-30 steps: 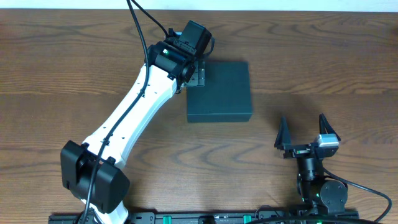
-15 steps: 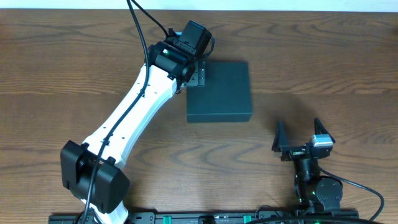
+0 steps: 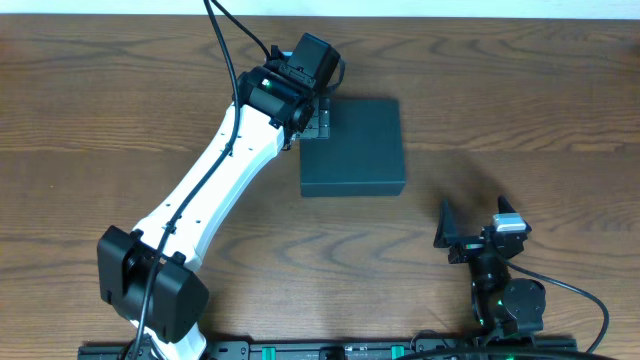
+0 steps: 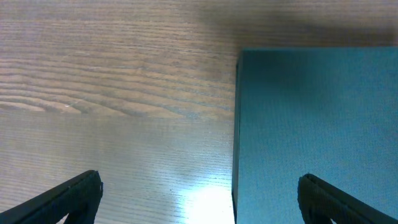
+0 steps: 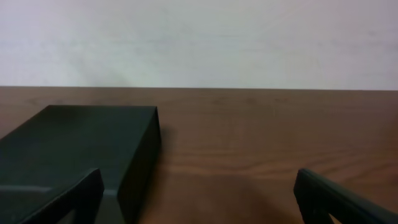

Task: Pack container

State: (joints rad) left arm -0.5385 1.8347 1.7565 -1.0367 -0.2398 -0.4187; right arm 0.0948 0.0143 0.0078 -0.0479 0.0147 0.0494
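We see the dark blue-green, nearly black, square rigid cardboard container (image 3: pixel 353 147) lying flat on the brown wood-grain table (image 3: pixel 120 100), a little beyond the middle and toward the far edge. Its top is a plain, closed face. The white left arm (image 3: pixel 215 185) reaches diagonally across the table, and the left gripper (image 3: pixel 318 118) sits at the container's far left corner, mostly hidden under its own wrist in the overhead view. In the left wrist view, the left gripper (image 4: pixel 200 196) has its fingers spread wide and grips nothing. One dark fingertip (image 4: pixel 78 193) is over bare wood and the other is over the container (image 4: pixel 311 124), so the box's straight edge runs between them. We cannot tell whether either finger touches the box. The right gripper (image 3: pixel 475 222) stands near the front of the table, well apart from the container, with its two black fingers splayed wide and empty. From the right wrist view, the right gripper (image 5: pixel 202 199) faces the container (image 5: pixel 74 143), with a pale wall (image 5: pixel 199 37) behind the table.
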